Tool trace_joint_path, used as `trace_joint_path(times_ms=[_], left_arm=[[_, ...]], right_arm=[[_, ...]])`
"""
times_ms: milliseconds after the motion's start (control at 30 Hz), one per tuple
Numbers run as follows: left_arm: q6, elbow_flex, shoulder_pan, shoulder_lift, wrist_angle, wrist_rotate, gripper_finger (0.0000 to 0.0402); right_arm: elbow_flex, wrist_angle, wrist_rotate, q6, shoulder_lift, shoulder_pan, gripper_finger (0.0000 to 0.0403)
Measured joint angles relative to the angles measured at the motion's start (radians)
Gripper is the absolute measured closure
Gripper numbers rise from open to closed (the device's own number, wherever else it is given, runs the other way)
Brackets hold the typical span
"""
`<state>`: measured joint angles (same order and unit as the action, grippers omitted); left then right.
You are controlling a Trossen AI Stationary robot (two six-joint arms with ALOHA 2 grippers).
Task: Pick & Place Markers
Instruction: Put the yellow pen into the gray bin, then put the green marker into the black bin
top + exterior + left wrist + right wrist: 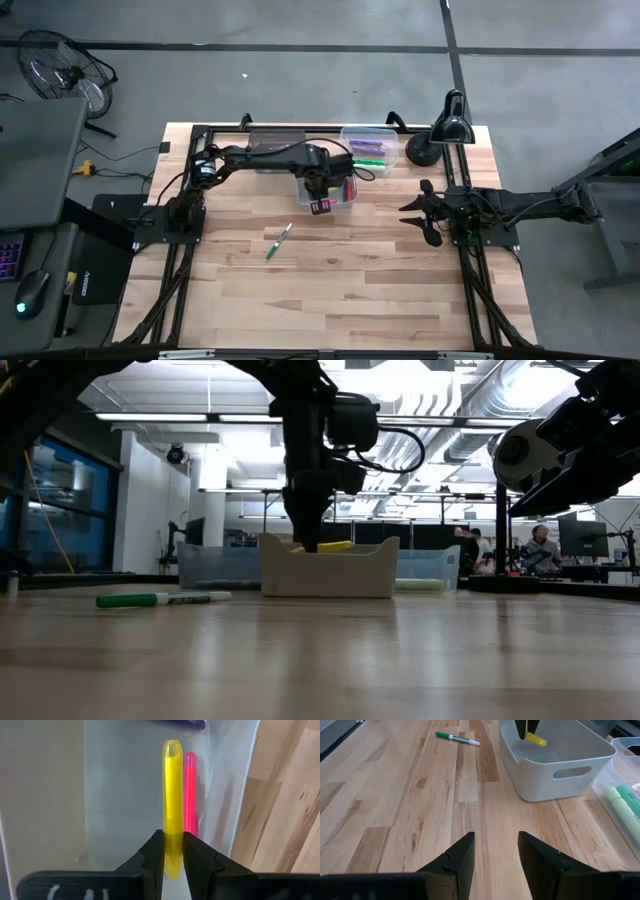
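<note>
A white bin stands mid-table. My left gripper reaches down into it, shut on a yellow marker. A pink marker lies on the bin's floor beside the yellow one, and a purple one lies farther in. On the bare wood in front of the bin lies a green marker, flat on its side. At the table's right my right gripper waits open, above the wood, with nothing between its fingers. My left gripper pinches the yellow marker between its two fingers, close to one end. The fingers come from above, pointing down, and lie across the marker. The marker sticks out roughly level from them, at about the height of the bin's rim.
A clear bin holding green and purple markers stands behind the white bin to the right, another clear bin to the left. A black desk lamp stands at the far right corner. Open wood lies toward the near edge.
</note>
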<state>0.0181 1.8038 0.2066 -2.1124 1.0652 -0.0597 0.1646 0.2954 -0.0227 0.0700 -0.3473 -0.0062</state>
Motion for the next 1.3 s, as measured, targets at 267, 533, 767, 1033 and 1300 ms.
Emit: trace_joint_path(times_ms=[267, 533, 767, 1033, 1300], left_arm=[[0.0, 0.0, 0.0, 0.0, 0.0, 0.008, 0.0328], [-0.001, 0.0, 0.002, 0.0, -0.015, 0.01, 0.0274], [-0.071, 0.037, 0.002, 0.0, 0.098, 0.011, 0.0271], [-0.128, 0.18, -0.026, 0.0, 0.231, -0.031, 0.0271], [-0.133, 0.23, -0.08, 0.027, 0.276, -0.097, 0.027]], right_arm=[[0.0, 0.0, 0.0, 0.0, 0.0, 0.0, 0.0263], [0.0, 0.0, 0.0, 0.0, 0.0, 0.0, 0.0263], [0.0, 0.001, 0.003, 0.0, 0.0, 0.0, 0.0263], [0.0, 0.003, 0.004, 0.001, 0.0, 0.0, 0.0263], [0.0, 0.009, 0.004, 0.004, 0.0, 0.0, 0.0263]])
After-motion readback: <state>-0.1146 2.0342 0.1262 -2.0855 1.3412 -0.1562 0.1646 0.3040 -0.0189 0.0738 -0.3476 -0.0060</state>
